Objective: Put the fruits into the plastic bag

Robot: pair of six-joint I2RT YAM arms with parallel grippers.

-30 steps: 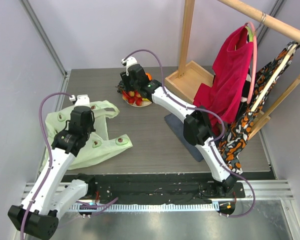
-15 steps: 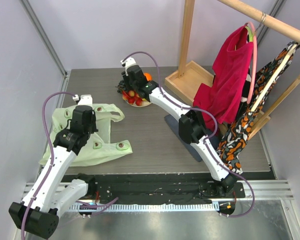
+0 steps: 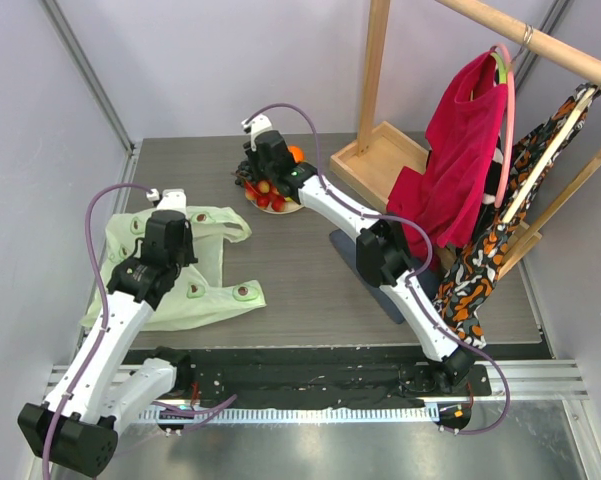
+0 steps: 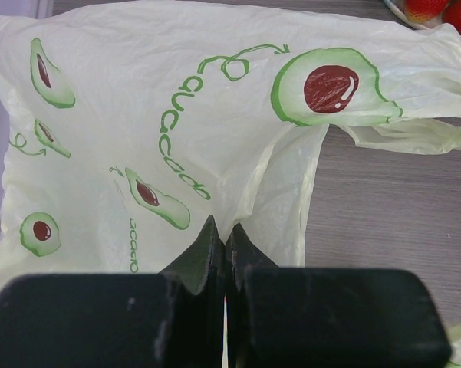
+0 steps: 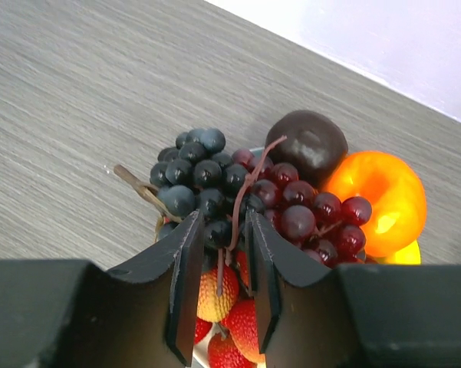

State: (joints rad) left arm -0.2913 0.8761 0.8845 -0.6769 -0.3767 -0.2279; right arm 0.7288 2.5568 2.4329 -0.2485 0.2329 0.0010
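The pale green plastic bag point(image 3: 205, 285) with avocado prints is held partly lifted at the left of the table. My left gripper point(image 3: 173, 228) holds it up, shut, pinching a fold of the bag point(image 4: 138, 115) between its tips point(image 4: 225, 230). The fruits point(image 3: 272, 190) are piled on a small plate at the back. My right gripper point(image 3: 263, 172) is over the pile, its jaws point(image 5: 221, 222) closing on the dark purple grape bunch point(image 5: 203, 180). Around the bunch are a dark brown round fruit point(image 5: 307, 142), an orange point(image 5: 376, 199), strawberries point(image 5: 242, 326) and a strip of yellow banana point(image 5: 408, 251).
A wooden rack with a tray base point(image 3: 380, 160) stands at the back right. It carries a red cloth point(image 3: 455, 150) and a patterned garment point(image 3: 490, 250). A dark grey mat point(image 3: 352, 252) lies under my right arm. Walls close the left and back sides.
My left gripper has shifted the bag: its handle loop moved right. My right arm's elbow moved left while its gripper settled on the grapes.
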